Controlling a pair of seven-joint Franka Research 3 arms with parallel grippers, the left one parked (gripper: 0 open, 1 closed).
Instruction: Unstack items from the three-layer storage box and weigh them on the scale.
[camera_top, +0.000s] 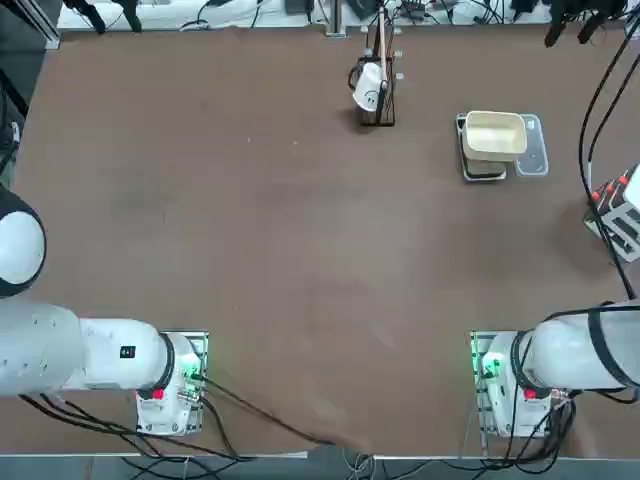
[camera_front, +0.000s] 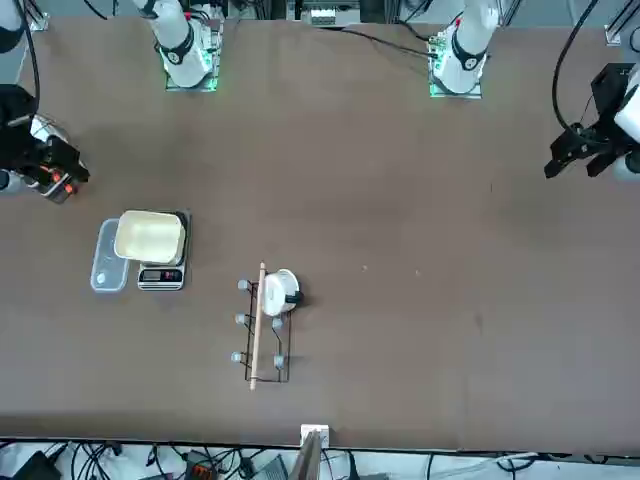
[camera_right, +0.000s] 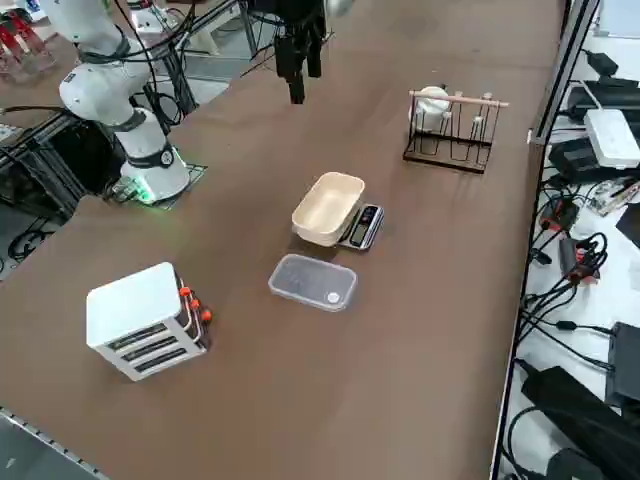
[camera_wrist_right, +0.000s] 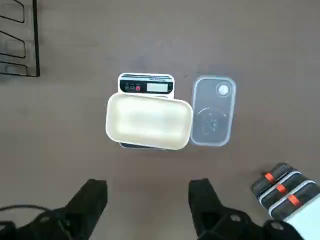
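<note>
The three-layer storage box (camera_right: 140, 315) is white with orange tabs on its drawer fronts and stands at the table's right edge (camera_top: 620, 215). The items are in plain view. The scale (camera_wrist_right: 146, 85) lies flat near the far right, with an empty cream bowl (camera_wrist_right: 149, 122) on it. My right gripper (camera_wrist_right: 149, 200) hangs open and empty high above the table, on the robot's side of the scale and to the left of the storage box (camera_wrist_right: 290, 197). From the side, the right gripper (camera_right: 303, 80) is well clear of the bowl (camera_right: 325, 208).
A translucent panel (camera_wrist_right: 212, 117) lies flat beside the scale on its right. A black wire stand with a white cup (camera_top: 378, 85) sits at the far edge, left of the scale. Cables trail along the table's edges.
</note>
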